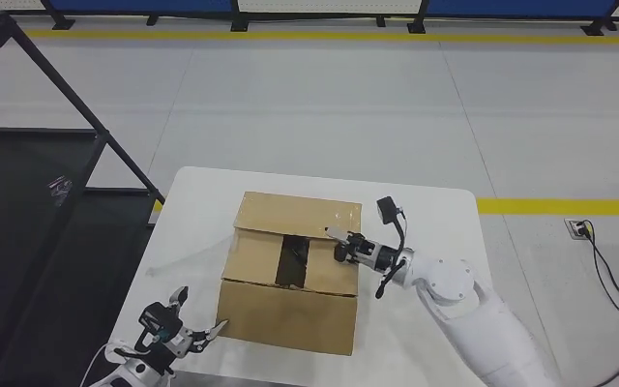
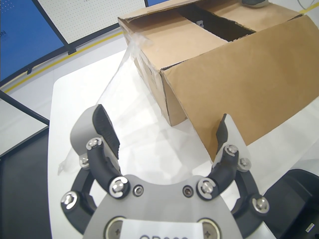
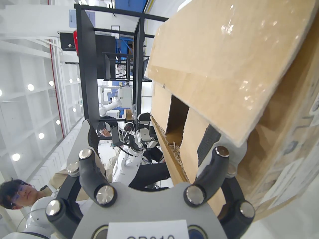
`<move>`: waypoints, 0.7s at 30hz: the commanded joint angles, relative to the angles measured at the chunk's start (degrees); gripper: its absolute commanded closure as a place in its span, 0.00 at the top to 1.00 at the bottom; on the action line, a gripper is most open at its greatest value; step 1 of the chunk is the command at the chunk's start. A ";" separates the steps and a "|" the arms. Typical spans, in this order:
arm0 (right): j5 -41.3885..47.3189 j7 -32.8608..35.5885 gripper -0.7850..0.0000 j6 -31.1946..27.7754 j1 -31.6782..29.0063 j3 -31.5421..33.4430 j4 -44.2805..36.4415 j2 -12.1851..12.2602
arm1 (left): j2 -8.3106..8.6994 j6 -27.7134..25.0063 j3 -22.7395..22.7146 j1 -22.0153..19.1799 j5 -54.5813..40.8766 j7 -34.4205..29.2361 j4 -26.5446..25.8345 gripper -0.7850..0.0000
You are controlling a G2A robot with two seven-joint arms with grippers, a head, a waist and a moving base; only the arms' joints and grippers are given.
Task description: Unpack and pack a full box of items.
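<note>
Lower left of the top view: the left gripper (image 1: 201,309) is held low over the white worktop (image 1: 193,208), just off the near-left corner of the box (image 1: 261,256). Its forearm comes in from the bottom edge of the frame, w/ the wrist angled toward the cardboard. The jaws are spread wide w/ nothing between them. In the left wrist view one fingertip (image 2: 223,128) is seen just beside the edge of the hanging flap (image 2: 249,80); contact can't be told.

The box is set at approx the ctr of the frame, standing on the worktop. The hanging flap is folded outward and down across the front face. The top flaps are part-closed, and a dark gap (image 1: 293,261) is left between them. A strip of clear film (image 2: 119,85) trails from the box's corner down onto the worktop.

Right of ctr, the right gripper (image 1: 337,244) is held over the box top at the edge of a top flap. The arm enters from the lower right, bent at the elbow, w/ the wrist pointed toward frame left. The jaws are released and wide. In the right wrist view one finger (image 3: 209,138) is tucked under the flap's edge, touching it, and the other finger (image 3: 91,135) stands well apart in open air. Torn cardboard is seen at the edge of the opening.

Beyond the worktop, a black frame (image 1: 77,126) stands at the left, and a yellow floor line (image 1: 542,205) runs off to the right edge.
</note>
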 commanded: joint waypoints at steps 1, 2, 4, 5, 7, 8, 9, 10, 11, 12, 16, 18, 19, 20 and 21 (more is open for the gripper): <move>0.22 -3.16 1.00 0.31 1.26 -0.52 0.95 -0.58 | 0.07 0.02 0.09 0.16 0.30 -0.29 -0.15 1.00; 0.21 -4.57 1.00 0.45 1.95 -0.97 1.36 -0.91 | 0.09 0.08 0.23 0.17 0.46 -0.41 -0.23 1.00; -0.37 -7.88 1.00 0.40 3.35 -1.91 2.05 -1.61 | 0.14 0.10 0.49 0.15 0.62 -0.66 -0.33 1.00; -0.17 -9.01 1.00 0.26 3.97 -2.42 2.36 -1.98 | 0.16 0.19 0.58 0.16 0.69 -0.77 -0.38 1.00; -0.50 -11.58 1.00 -0.32 5.45 -3.11 3.34 -2.66 | 0.22 0.24 0.71 0.22 0.88 -0.92 -0.51 1.00; -1.13 -13.35 1.00 -0.10 6.19 -3.55 3.88 -3.01 | 0.25 0.27 0.76 0.26 0.98 -0.98 -0.56 1.00; -1.86 -14.87 1.00 0.00 6.99 -4.09 4.21 -3.37 | 0.28 0.31 0.79 0.31 1.02 -0.99 -0.60 1.00; -2.27 -16.17 1.00 -0.01 7.73 -4.58 4.68 -3.74 | 0.31 0.31 0.82 0.37 1.15 -1.03 -0.63 1.00; -2.34 -17.55 1.00 -0.01 8.51 -4.93 5.39 -4.13 | 0.34 0.35 0.83 0.44 1.18 -1.00 -0.66 1.00; -2.88 -19.74 1.00 0.27 9.40 -5.19 6.56 -4.52 | 0.37 0.30 0.86 0.49 1.26 -0.97 -0.71 1.00; -5.57 -26.09 1.00 1.04 13.35 -7.59 11.83 -6.40 | 0.50 0.46 0.88 0.60 1.52 -1.12 -0.78 1.00; -6.69 -27.84 1.00 0.10 15.11 -8.73 14.79 -7.30 | 0.56 0.38 0.92 0.60 1.54 -1.30 -0.65 1.00; -7.29 -27.70 1.00 -0.75 15.82 -9.32 15.96 -7.67 | 0.60 0.25 0.92 0.57 1.56 -1.33 -0.62 1.00; -7.54 -27.51 1.00 -1.12 16.02 -9.49 16.32 -7.77 | 0.64 0.16 0.90 0.55 1.48 -1.37 -0.52 1.00; -7.54 -27.51 1.00 -1.12 16.02 -9.49 16.32 -7.77 | 0.67 0.10 0.87 0.52 1.43 -1.36 -0.46 1.00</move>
